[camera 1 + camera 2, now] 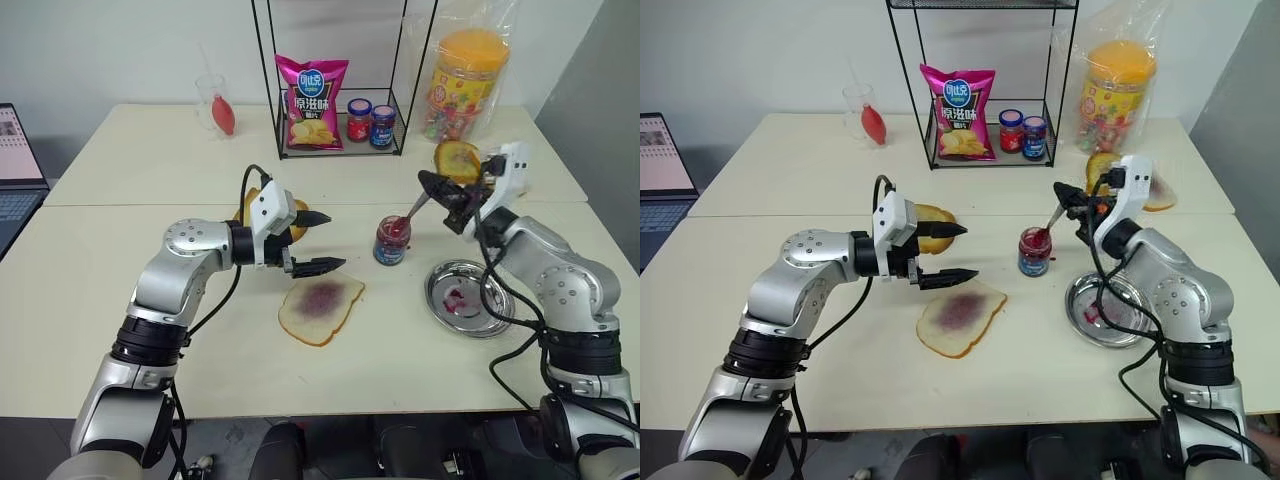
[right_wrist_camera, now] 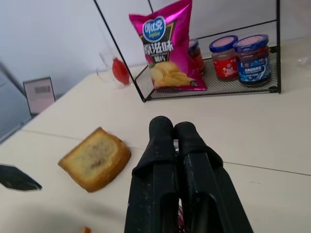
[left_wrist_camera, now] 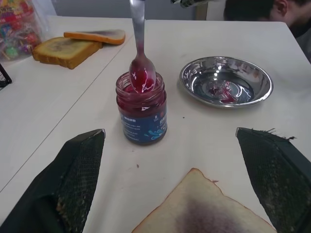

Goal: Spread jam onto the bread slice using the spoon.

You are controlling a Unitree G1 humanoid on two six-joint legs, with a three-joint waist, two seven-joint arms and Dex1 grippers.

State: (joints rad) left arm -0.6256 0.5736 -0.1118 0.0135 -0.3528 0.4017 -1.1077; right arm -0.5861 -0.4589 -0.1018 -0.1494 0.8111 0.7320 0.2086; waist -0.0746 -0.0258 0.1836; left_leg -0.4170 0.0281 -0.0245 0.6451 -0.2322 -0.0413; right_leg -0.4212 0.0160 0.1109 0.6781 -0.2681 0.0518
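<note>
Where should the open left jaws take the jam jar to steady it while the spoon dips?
Grip the jam jar around its labelled glass body, coming level from the robot's left. It stands upright, and the spoon fills its open mouth from above, so the sides are the free part.

Office-like test room: pushed-together white tables, laptop (screen lit), plain walls.

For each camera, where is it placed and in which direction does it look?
Left eye: on the head, looking forward and down at the table; both arms show.
Right eye: same scene from beside it; right gripper holds the spoon in the jam.
Left wrist: along the open left gripper toward jam, steel plate and bread slice.
Right wrist: along the shut fingers toward the chips bag.
Head and left wrist views share jam, spoon, plate.
</note>
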